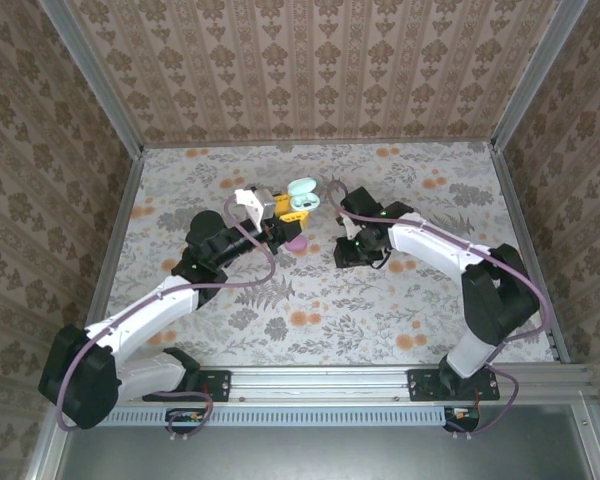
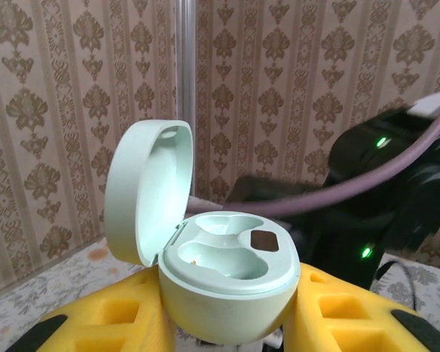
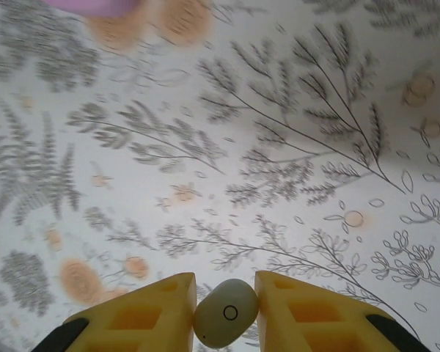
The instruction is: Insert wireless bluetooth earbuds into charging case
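Note:
My left gripper (image 2: 227,319) is shut on a mint-green charging case (image 2: 231,286), pinched between its yellow fingers (image 2: 95,323). The case's lid (image 2: 143,191) stands open to the left, and both moulded wells inside are bare. From above, the case (image 1: 302,190) is held up off the table at the tip of the left gripper (image 1: 292,207). My right gripper (image 3: 224,314) is shut on a pale, bean-sized earbud (image 3: 227,312) with a small ring mark, just above the floral table. In the top view the right gripper (image 1: 348,252) sits low, right of the case.
A pink oval case (image 1: 296,243) lies on the table between the two grippers; its blurred pink edge (image 3: 95,6) shows at the top left of the right wrist view. Patterned walls and metal rails (image 1: 115,110) enclose the floral table (image 1: 400,320).

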`<action>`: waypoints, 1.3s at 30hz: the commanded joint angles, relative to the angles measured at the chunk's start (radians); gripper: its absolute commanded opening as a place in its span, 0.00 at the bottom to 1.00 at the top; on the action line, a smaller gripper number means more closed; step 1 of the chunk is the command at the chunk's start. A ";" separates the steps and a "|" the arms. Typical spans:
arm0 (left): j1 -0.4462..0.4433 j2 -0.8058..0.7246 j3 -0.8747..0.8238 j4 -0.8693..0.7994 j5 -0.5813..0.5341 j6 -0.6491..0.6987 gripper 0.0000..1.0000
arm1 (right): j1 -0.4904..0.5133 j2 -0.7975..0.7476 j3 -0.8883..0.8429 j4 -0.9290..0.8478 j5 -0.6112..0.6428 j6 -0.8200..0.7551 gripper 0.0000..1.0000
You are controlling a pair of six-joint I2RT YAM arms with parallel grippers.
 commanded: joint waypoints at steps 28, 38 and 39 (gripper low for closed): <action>0.075 0.083 0.044 -0.089 0.341 0.060 0.35 | -0.015 -0.389 0.105 0.179 -0.439 -0.427 0.26; 0.072 0.086 0.058 -0.102 0.374 0.080 0.36 | -0.015 -0.364 0.130 0.218 -0.423 -0.459 0.26; 0.071 0.086 0.059 -0.102 0.375 0.078 0.36 | -0.015 -0.362 0.128 0.223 -0.418 -0.463 0.26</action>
